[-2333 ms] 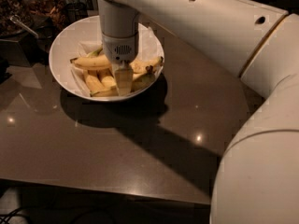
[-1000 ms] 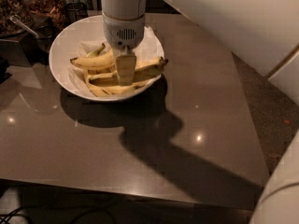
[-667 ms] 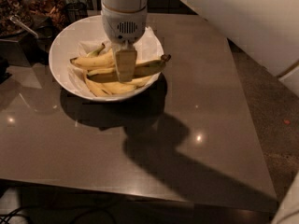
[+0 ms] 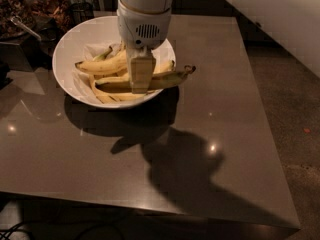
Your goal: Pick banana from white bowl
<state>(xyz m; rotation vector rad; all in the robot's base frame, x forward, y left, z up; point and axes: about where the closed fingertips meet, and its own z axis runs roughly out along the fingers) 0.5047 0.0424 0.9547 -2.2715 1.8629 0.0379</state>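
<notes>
The white bowl [image 4: 64, 51] stands at the back left of the table and holds several bananas on crinkled paper. My gripper [image 4: 141, 85] comes straight down over the bowl's right half. Its fingers [image 4: 142, 74] are closed around the middle of the long banana [image 4: 172, 77]. That banana lies roughly level, and its dark stem end sticks out past the bowl's right rim. Other bananas [image 4: 102, 64], one with a greenish tip, lie behind and under it.
The bowl sits on a dark glossy table [image 4: 100, 154]. Dark dishes and clutter [image 4: 30, 9] stand at the back left next to the bowl. The table's right edge drops to speckled floor [image 4: 295, 114]. My white arm crosses the upper right.
The long banana has shifted with the gripper, and its stem end now reaches past the bowl's right rim. The arm has swung up and out of the right side of the view.
</notes>
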